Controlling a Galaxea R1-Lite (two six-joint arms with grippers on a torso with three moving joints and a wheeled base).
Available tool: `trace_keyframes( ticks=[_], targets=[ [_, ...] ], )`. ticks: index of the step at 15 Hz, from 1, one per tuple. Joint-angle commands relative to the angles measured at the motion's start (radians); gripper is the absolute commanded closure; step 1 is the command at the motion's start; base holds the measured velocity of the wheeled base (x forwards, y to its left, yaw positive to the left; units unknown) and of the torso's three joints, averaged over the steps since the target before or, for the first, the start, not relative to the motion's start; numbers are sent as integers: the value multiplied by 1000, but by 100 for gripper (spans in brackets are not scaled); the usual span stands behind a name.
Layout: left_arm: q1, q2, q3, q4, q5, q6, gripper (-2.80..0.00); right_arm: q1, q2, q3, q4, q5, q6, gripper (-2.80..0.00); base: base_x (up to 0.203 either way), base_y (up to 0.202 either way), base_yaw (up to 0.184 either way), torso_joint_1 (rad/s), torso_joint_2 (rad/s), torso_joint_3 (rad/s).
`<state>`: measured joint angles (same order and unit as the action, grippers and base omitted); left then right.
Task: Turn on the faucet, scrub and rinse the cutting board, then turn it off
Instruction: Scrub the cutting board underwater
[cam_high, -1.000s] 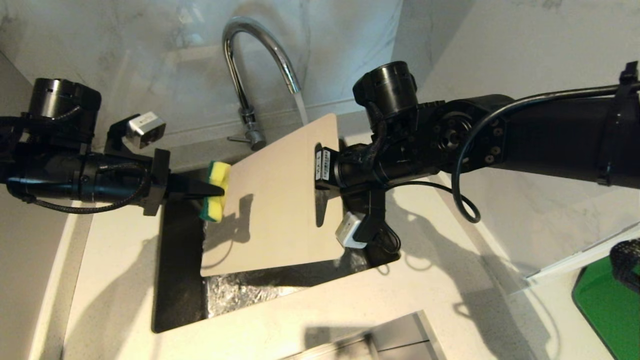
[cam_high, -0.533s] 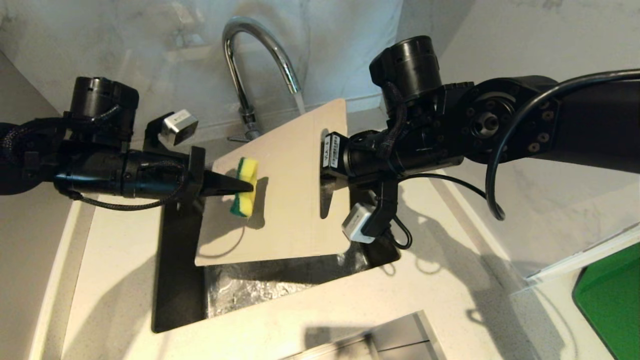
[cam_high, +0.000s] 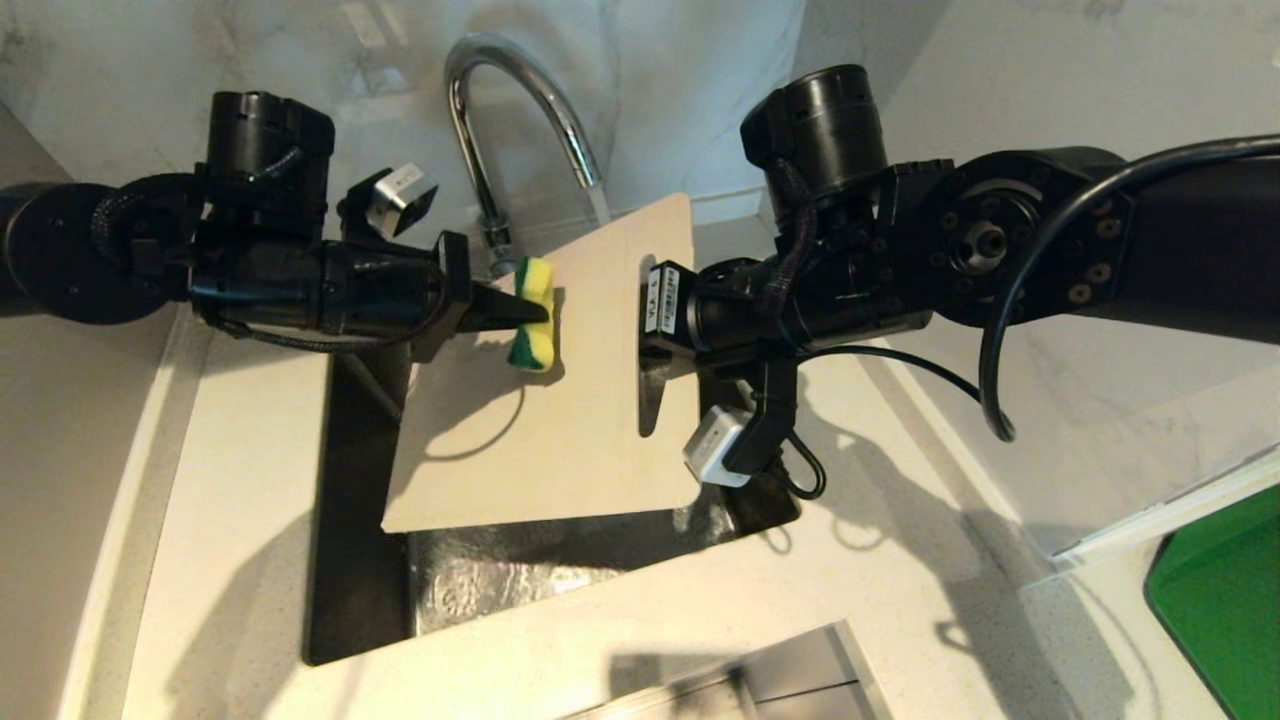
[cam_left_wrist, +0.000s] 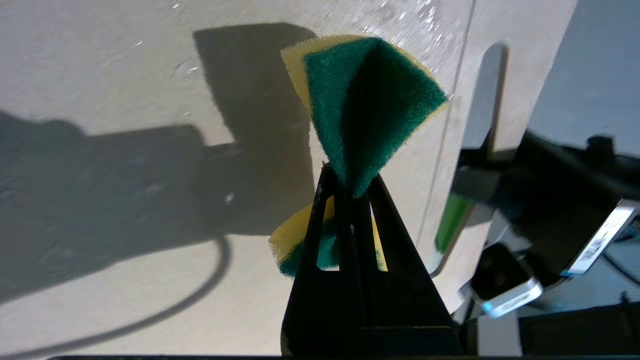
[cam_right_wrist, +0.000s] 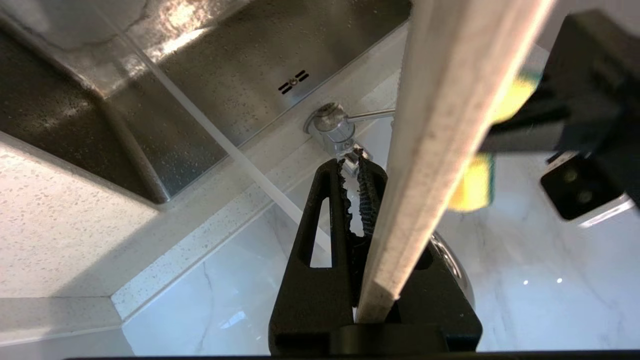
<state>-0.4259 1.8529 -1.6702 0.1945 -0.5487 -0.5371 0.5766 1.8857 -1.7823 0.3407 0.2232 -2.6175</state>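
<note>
The sponge has slid up the cutting board, closer to the running water.

The left gripper (cam_high: 535, 312) is squeezed tight on a yellow and green sponge (cam_high: 532, 326), and the sponge presses on the cutting board (cam_high: 540, 430). Before, this gripper and its sponge sat at the board's left edge; now they are further in and higher, near the faucet (cam_high: 500, 120). The right gripper (cam_high: 640, 375) pinches the board by the edge next to its slot and holds it tilted over the sink (cam_high: 360, 560). The board has lifted a little since then. Water runs from the faucet just past the board's top corner.
</note>
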Motion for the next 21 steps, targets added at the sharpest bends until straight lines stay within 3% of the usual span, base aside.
trace_keyframes(
  ticks=[1, 6, 10, 13, 18, 21],
  targets=[
    [-6, 30, -26, 3, -1, -6, 0, 6, 3, 19, -32, 2, -6, 0, 0, 0, 0, 0, 0, 0],
    [40, 55, 9, 2, -1, -2, 0, 14, -2, 45, -78, 3, 26, 0, 0, 0, 0, 0, 0, 0],
    [156, 69, 85, -8, -14, 11, 0, 14, -17, 50, -80, 4, 37, 0, 0, 0, 0, 0, 0, 0],
    [235, 108, 121, -9, -68, 76, 0, 14, -20, 49, -80, 4, 40, 0, 0, 0, 0, 0, 0, 0],
    [361, 172, 224, -105, -81, 123, 0, 12, -30, 50, -80, 4, 42, 0, 0, 0, 0, 0, 0, 0],
    [401, 176, 225, -110, -151, 121, 0, 12, -30, 49, -80, 4, 43, 0, 0, 0, 0, 0, 0, 0]
  ],
)
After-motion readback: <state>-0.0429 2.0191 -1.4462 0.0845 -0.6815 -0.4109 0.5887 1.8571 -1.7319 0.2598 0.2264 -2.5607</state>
